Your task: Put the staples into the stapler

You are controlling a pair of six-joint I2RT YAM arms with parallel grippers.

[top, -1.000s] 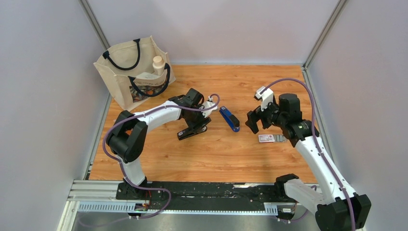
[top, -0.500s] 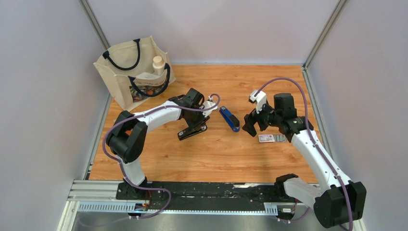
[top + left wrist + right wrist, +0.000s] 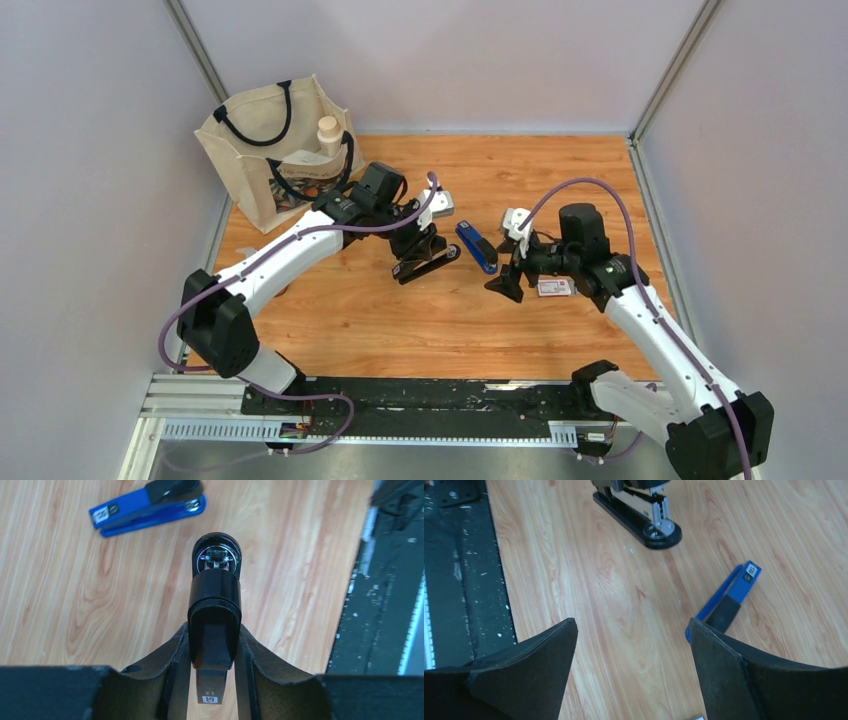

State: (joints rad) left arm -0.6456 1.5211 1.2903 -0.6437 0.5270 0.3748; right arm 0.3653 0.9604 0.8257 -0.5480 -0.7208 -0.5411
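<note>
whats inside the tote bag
A cream bottle pokes out of the tote bag at its right end. Pale items beside it are too small to name, and the cloth walls hide anything lower down.

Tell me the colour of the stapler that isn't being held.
Blue stapler, black top; left wrist view shows it best.

The smaller stapler (image 3: 477, 246) lies between the larger stapler (image 3: 430, 266) and the staples (image 3: 553, 287).

The black stapler (image 3: 634, 520) is running off the right wrist view's top edge. The blue stapler (image 3: 739, 587) is hiding its near end behind the right gripper (image 3: 631, 627) — the staples box (image 3: 553, 288) print is showing too small to read.
</note>
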